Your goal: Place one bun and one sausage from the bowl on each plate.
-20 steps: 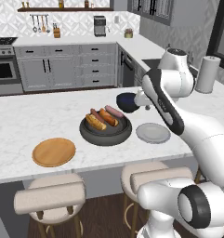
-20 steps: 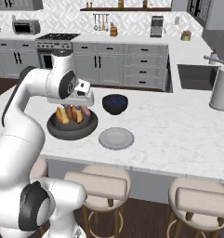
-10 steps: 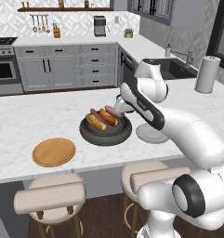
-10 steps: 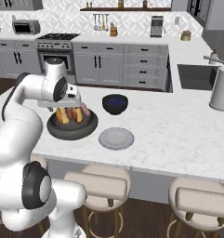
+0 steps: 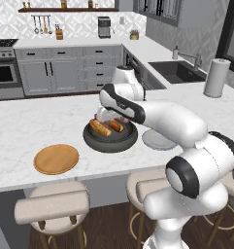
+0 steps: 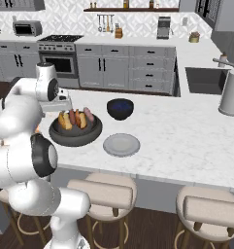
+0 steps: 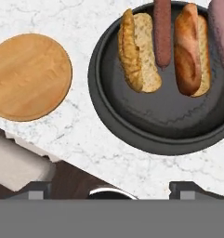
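White marble surface [image 5: 36,121] carries all items. Dark bowl [image 7: 132,130] near centre, holding 2 buns and 2 sausages side by side: bun [image 7: 136,51], reddish-brown sausage [image 7: 162,32], second bun [image 7: 191,49], then pink sausage [image 7: 220,25] at frame edge. Wood plate [image 5: 56,159] sits left of bowl, apart from it, bare. Grey plate [image 6: 121,144] just beside bowl on other side, also bare. Small blue bowl [image 6: 120,108] behind grey plate. Hand [image 7: 108,188] hovers above surface edge near bowl, tips set wide apart, nothing between them. Stools [image 6: 104,192] below the edge.
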Motion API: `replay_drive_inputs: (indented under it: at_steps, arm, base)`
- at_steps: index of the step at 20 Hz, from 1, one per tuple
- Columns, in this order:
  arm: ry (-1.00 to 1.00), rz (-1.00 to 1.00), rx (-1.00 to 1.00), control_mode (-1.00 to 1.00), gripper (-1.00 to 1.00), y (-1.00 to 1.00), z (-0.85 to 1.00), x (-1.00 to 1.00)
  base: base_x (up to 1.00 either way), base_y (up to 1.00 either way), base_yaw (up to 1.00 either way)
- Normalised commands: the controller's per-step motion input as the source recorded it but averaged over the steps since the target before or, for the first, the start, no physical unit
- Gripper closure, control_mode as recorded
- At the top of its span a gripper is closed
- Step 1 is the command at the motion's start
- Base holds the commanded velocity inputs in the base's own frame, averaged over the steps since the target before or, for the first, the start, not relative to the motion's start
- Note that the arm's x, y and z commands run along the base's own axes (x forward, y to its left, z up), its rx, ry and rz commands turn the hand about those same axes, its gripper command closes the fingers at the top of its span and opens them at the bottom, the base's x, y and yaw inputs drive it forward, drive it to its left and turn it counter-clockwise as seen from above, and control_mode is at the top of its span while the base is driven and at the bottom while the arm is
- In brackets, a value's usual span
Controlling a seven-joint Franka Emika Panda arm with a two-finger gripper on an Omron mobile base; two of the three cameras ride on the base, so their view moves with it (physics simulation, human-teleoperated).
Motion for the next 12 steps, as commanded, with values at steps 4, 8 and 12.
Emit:
replay_drive_inputs:
  at_steps: [4,8,12]
  arm:
    - [0.0,0.0,-0.12,-1.0,-1.0,0.28,-0.53,0.81]
    - [0.0,0.0,-0.05,-1.0,-1.0,0.0,-0.46,0.67]
    - [0.02,0.0,0.0,-1.0,-1.0,0.01,-0.3,0.4]
  base:
    - [0.0,0.0,0.0]
    - [0.0,0.0,0.0]
    - [0.0,0.0,0.0]
